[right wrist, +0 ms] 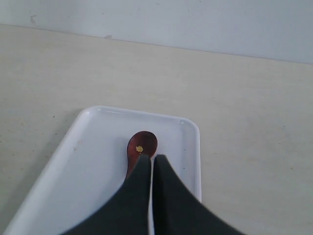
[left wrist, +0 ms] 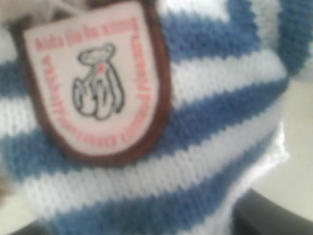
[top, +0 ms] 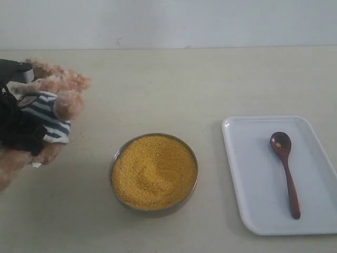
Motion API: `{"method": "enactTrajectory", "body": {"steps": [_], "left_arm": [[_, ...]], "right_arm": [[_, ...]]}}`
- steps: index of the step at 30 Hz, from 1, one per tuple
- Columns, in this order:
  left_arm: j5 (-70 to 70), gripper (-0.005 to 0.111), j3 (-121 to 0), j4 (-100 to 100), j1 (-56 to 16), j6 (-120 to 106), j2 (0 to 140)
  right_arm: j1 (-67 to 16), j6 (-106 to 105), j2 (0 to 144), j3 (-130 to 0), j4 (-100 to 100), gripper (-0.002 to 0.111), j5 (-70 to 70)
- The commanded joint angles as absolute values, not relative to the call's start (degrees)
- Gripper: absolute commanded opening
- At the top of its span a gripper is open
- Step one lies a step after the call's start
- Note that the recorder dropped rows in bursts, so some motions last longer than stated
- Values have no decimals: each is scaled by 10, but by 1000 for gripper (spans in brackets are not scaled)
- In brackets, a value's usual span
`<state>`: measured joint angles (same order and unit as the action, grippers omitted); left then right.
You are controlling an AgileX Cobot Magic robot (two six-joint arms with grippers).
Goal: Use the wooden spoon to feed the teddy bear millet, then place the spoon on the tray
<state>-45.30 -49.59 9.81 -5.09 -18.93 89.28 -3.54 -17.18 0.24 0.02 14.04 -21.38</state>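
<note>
One of everything here: one teddy bear (top: 55, 103), one metal bowl (top: 112, 167), one wooden spoon (top: 285, 169) and one white tray (top: 251, 174), all on a beige table (top: 158, 84).

The bear is at the far left edge of the exterior view, tipped over at an angle. The left gripper (top: 29, 134) is clamped around its striped middle. In the left wrist view the dark fingers (left wrist: 279, 218) sit on either side of the blue-and-white shirt, with the chest badge (left wrist: 98, 81) right up against the camera.

The bowl sits in the middle of the table, heaped with millet (top: 154, 171), apart from both bear and tray.

The spoon lies flat inside the tray on the right, bowl end toward the wall, with a tiny clump of yellow grains (top: 279, 143) stuck in it.

The right gripper (right wrist: 152, 157) hangs over the spoon's handle, its fingers (right wrist: 139, 191) pressed nearly together with just a sliver of gap, holding nothing. It's out of frame in the exterior view.
</note>
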Motion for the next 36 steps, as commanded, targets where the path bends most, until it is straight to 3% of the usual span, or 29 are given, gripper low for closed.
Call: {"method": "enactTrajectory", "body": {"steps": [1, 8, 16, 23, 28, 32, 36], "left_arm": [[-459, 4, -486, 34, -95, -253, 849], [-377, 4, -448, -15, -142, -300, 815], [-352, 4, -396, -23, -187, -514, 771], [-321, 4, -356, -73, -186, -485, 708], [-346, 4, -356, -73, -186, -441, 678], [-361, 4, -356, -76, -186, -382, 671], [-356, 4, -356, -89, -186, -376, 671]], "right_arm": [[-34, -169, 0, 0, 138, 1, -210], [-34, -175, 0, 0, 138, 1, -210], [-34, -175, 0, 0, 142, 1, -195], [-34, -139, 0, 0, 182, 1, 18], [-35, 110, 0, 0, 310, 1, 188], [-35, 195, 4, -64, 146, 1, 125], [-35, 270, 99, -140, -64, 1, 91]]}}
